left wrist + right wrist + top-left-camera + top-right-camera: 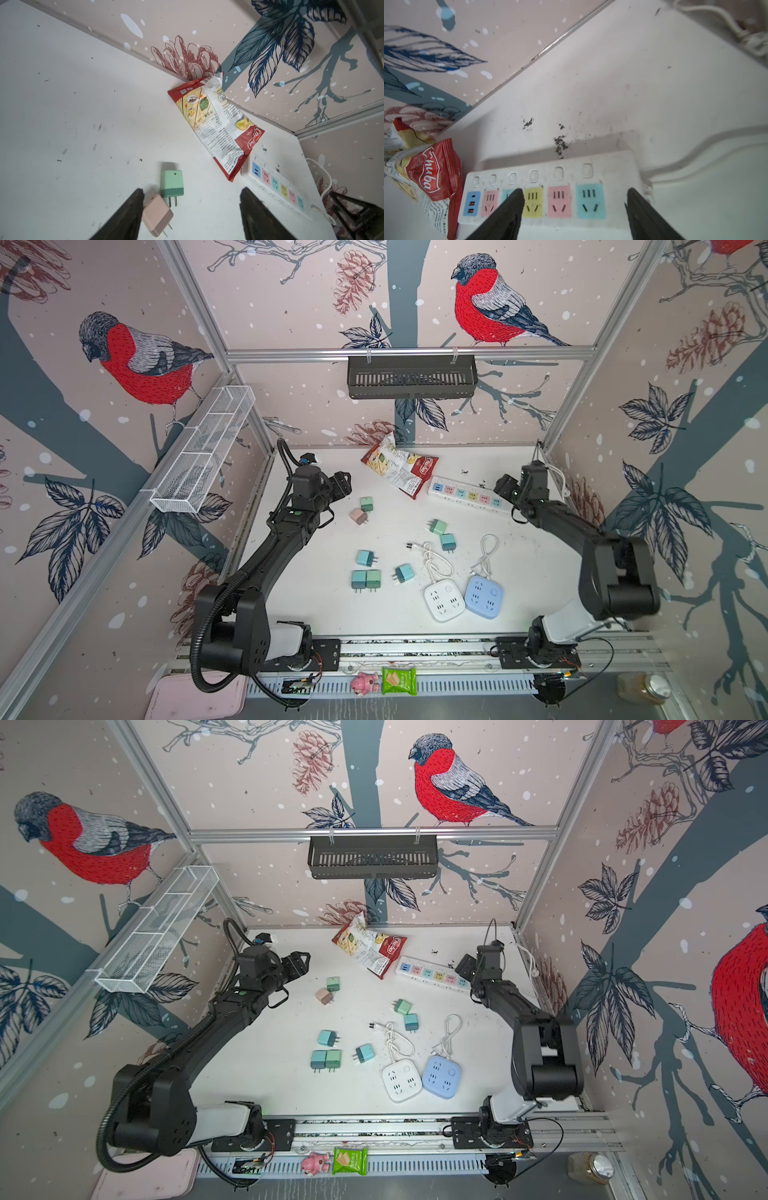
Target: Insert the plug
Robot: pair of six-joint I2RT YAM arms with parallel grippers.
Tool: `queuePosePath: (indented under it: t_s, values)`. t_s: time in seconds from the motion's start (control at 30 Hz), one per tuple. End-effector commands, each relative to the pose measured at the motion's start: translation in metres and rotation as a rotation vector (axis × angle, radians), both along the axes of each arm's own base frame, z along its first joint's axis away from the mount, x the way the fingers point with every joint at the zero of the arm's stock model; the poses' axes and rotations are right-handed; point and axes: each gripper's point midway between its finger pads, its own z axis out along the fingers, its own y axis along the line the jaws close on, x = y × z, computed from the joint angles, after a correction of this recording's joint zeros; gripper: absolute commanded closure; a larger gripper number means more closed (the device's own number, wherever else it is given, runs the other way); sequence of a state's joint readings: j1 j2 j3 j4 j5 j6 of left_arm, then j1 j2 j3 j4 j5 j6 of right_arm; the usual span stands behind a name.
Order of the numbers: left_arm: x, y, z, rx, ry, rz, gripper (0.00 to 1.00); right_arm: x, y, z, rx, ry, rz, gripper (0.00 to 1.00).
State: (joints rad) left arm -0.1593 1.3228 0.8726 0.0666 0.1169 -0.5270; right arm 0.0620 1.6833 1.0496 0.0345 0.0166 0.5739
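The left end effector (192, 191), spread and empty, hovered over the pink plastic plug (157, 215) on the tabletop (62, 104), seemingly for pickup; the right end effector (574, 191), equally spread, hung above the white pastel-socketed power strip (550, 173)

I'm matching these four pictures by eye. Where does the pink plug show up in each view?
Top view: pink plug lies left of centre on the table, just in front of a green plug.
Top view: same spot, just in front of the green plug.
Left wrist view: pink plug lies beside one finger of the left hand.
Right wrist view: not in it.
Shared landmark: the chip bag, seen in all four.
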Motion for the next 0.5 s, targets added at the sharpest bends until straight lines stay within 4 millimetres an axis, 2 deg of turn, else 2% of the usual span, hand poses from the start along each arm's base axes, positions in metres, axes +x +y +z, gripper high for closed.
queuePosePath:
  t_s: [0.0, 0.1, 0.2, 0.27, 0.4, 0.47]
  values:
    - [-0.023, 0.011, -0.039, 0.151, 0.071, -0.019, 0.28, 0.019, 0.022, -0.021, -0.076, 0.148, 0.079, 0.26]
    - [-0.048, 0.015, -0.062, 0.165, 0.059, -0.023, 0.24, 0.046, 0.043, -0.019, -0.143, 0.154, 0.105, 0.27]
    - [-0.062, -0.018, -0.053, 0.092, -0.034, -0.204, 0.23, 0.065, 0.063, -0.024, -0.15, 0.167, 0.142, 0.27]
    - [-0.067, -0.024, -0.056, 0.113, -0.019, -0.218, 0.27, 0.075, 0.075, -0.035, -0.149, 0.19, 0.165, 0.27]
    - [-0.083, -0.019, -0.077, 0.184, 0.054, -0.154, 0.28, 0.086, 0.083, -0.057, -0.154, 0.254, 0.185, 0.31]
    - [-0.086, -0.022, -0.077, 0.167, 0.045, -0.17, 0.28, 0.088, 0.082, -0.063, -0.161, 0.271, 0.182, 0.31]
